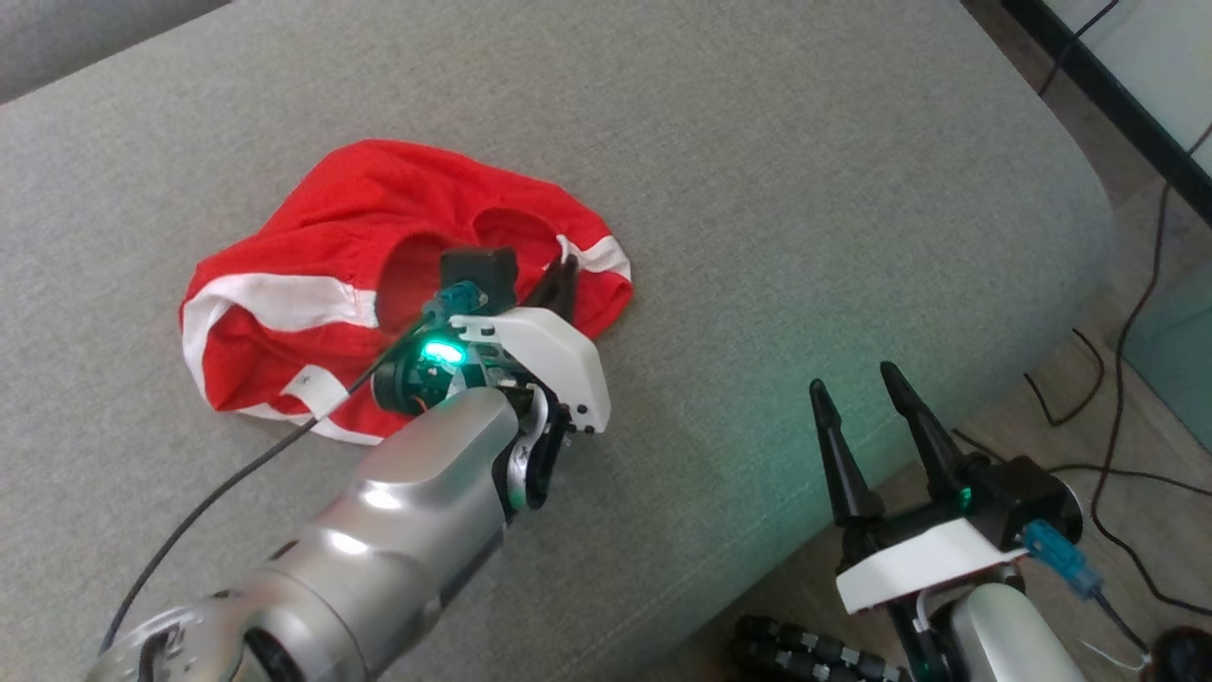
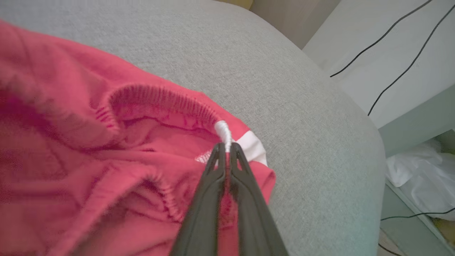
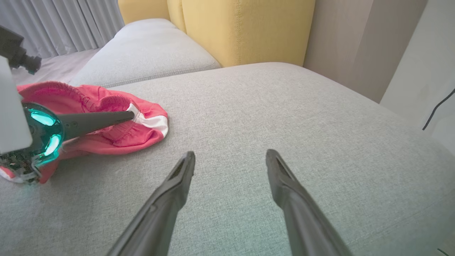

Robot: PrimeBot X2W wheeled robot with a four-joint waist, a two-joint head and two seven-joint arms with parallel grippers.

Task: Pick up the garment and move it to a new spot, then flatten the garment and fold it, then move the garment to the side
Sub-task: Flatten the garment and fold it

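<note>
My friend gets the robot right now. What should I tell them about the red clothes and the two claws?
Left gripper: shut on the white-trimmed edge of the red garment.
Right gripper: open, holding nothing, over the gray cushion, apart from the garment.
Garment: crumpled in a heap on the cushion.
Done: the grasp only.
Left: lift it and move it to a new spot, flatten it, fold it, then move it to the side.

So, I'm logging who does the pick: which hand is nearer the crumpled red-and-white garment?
Left. The left hand is shut on the crumpled red-and-white garment at its white-striped edge; the right hand hangs open over the grey cushion, apart from it.
</note>
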